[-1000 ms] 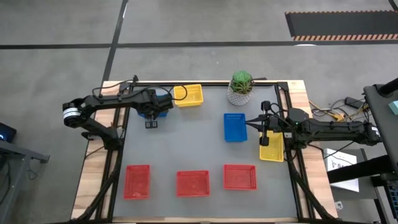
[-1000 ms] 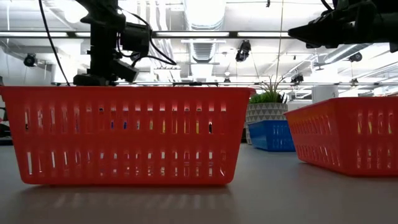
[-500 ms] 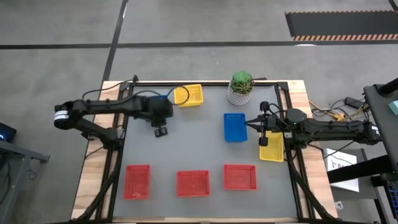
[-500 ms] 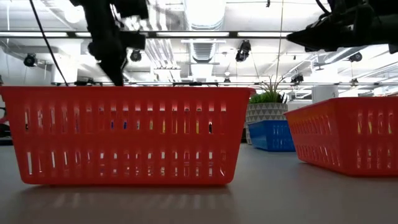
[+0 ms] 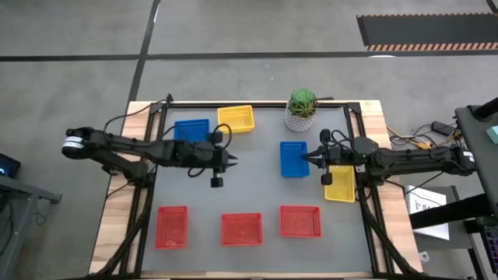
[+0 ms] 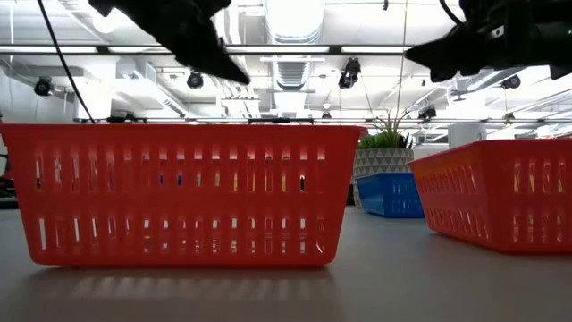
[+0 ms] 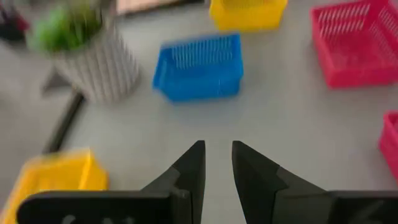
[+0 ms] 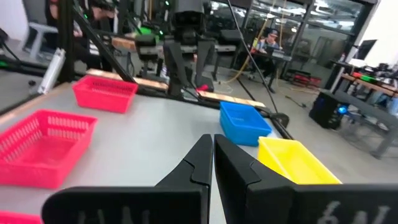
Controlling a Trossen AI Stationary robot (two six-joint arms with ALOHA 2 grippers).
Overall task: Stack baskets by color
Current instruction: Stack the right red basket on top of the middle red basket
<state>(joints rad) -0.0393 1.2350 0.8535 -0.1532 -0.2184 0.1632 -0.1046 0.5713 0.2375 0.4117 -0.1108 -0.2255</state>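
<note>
On the grey table in the high view, one blue basket (image 5: 191, 129) and one yellow basket (image 5: 236, 118) rest at the far left. Another blue basket (image 5: 294, 159) lies right of the middle, and a yellow basket (image 5: 340, 183) at the right edge. Three red baskets (image 5: 241, 229) stand in a row along the near edge. My left gripper (image 5: 231, 162) (image 7: 217, 155) hangs above bare table near the middle, slanting toward the right blue basket (image 7: 200, 67), open by a narrow gap and holding nothing. My right gripper (image 5: 306, 160) (image 8: 213, 146) is shut and hangs high over that basket's right edge.
A green plant in a white pot (image 5: 301, 109) stands at the far edge, just behind the right blue basket. A dark rail frame (image 5: 148, 179) runs along the table's sides. Bare table lies between the two blue baskets and in front of them.
My left gripper has left the place above the far-left blue basket and swung toward the table's middle and right, rising a little. It has tipped up from pointing down to slanting forward. That blue basket now shows uncovered and stays where it was.
</note>
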